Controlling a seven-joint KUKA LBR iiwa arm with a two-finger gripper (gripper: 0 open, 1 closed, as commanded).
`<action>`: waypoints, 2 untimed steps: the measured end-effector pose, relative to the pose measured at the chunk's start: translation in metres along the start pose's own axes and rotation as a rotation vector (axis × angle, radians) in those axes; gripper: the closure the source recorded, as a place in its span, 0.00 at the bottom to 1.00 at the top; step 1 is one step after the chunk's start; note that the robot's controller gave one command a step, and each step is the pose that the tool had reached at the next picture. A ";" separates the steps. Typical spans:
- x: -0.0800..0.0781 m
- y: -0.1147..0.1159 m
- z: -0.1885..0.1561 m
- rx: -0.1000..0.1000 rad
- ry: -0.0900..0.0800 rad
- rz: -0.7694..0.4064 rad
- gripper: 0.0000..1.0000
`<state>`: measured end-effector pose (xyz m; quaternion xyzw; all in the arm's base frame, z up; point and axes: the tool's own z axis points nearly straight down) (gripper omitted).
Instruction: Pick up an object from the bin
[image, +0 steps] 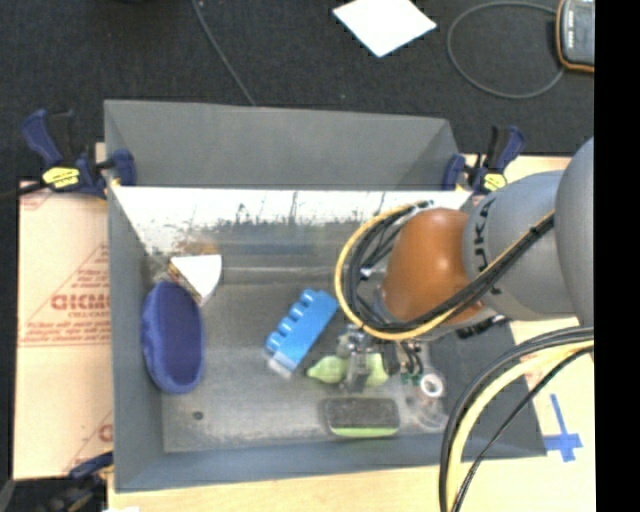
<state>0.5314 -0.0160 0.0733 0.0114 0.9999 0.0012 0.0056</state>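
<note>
My gripper (357, 358) reaches down under the arm's orange cover, in the front right part of the bin. It stands right on a small light-green thing (326, 372), which shows on both sides of it. A blue studded block (300, 330) lies tilted just to the left, close to the green thing. Directly in front lies a dark flat sponge with a green edge (360, 416).
A blue bowl-like thing (172, 336) lies on its side by the left wall, with a white wedge (200, 272) behind it. A small clear ring (432, 385) sits by the right wall. The arm and its cables hang over the bin's right side.
</note>
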 end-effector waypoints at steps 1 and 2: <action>-0.001 0.000 -0.007 0.000 -0.005 0.000 1.00; 0.002 0.000 -0.039 0.000 0.007 -0.001 1.00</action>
